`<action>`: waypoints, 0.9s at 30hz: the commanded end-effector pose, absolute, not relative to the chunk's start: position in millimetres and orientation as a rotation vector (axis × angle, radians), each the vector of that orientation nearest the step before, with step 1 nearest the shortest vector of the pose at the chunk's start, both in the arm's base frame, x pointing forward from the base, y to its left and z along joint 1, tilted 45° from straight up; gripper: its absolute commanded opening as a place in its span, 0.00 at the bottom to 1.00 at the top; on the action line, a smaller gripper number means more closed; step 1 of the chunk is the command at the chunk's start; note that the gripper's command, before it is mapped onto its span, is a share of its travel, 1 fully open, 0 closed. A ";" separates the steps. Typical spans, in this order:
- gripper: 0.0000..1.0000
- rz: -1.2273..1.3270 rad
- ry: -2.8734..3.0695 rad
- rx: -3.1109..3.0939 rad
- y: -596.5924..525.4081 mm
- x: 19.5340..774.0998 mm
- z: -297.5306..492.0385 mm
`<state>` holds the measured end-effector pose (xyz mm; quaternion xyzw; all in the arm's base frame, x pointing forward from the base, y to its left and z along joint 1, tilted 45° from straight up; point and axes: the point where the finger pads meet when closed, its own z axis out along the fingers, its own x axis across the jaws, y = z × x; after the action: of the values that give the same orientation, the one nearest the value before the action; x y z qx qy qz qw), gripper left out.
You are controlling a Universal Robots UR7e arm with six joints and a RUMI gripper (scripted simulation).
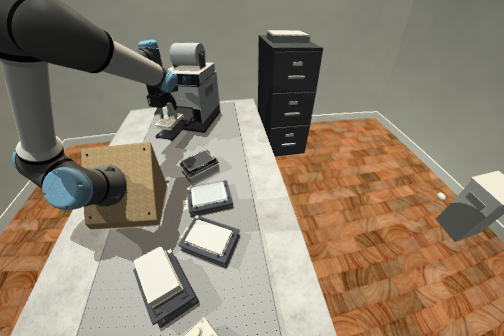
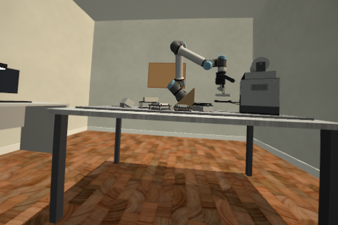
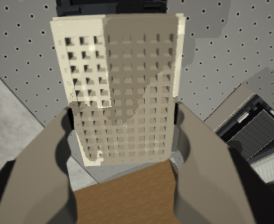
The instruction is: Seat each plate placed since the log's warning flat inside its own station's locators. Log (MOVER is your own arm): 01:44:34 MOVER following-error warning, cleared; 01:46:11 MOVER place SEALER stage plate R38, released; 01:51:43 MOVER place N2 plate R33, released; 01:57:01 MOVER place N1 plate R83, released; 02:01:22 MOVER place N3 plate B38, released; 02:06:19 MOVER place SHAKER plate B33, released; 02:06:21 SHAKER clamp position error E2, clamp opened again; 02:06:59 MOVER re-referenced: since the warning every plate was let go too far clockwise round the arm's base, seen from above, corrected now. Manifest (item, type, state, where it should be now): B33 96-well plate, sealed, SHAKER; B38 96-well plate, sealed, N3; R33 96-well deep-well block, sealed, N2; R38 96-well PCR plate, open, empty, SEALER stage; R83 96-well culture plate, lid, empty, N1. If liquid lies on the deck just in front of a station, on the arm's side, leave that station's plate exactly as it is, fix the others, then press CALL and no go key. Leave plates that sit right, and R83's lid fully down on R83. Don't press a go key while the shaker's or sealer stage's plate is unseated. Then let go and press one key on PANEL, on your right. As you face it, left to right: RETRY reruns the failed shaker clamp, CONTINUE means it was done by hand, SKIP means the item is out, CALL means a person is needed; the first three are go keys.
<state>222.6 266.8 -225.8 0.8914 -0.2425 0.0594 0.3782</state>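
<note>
My gripper is shut on the cream open-well PCR plate, gripping it across its narrow width. It holds the plate level, a little above the dark sealer stage, in front of the grey sealer. In the side view the gripper hangs left of the sealer, and the plate is clear of the stage. In the wrist view the stage's dark edge shows beyond the plate's far end. The stage's locators are hidden.
Toward the front of the deck a row of stations runs: a dark plate, a white-topped plate, a cream plate and a tall cream block sitting askew. A brown board stands by the arm's base. The panel's corner shows at the bottom edge.
</note>
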 end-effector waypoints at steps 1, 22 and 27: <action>0.00 0.144 -0.624 2.280 267.3 222.9 -225.7; 0.00 0.136 -0.603 2.285 267.8 218.2 -230.1; 0.00 0.136 -0.603 2.285 266.7 218.1 -231.2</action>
<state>217.9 267.0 -230.5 0.8937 -0.2359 0.0528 0.3781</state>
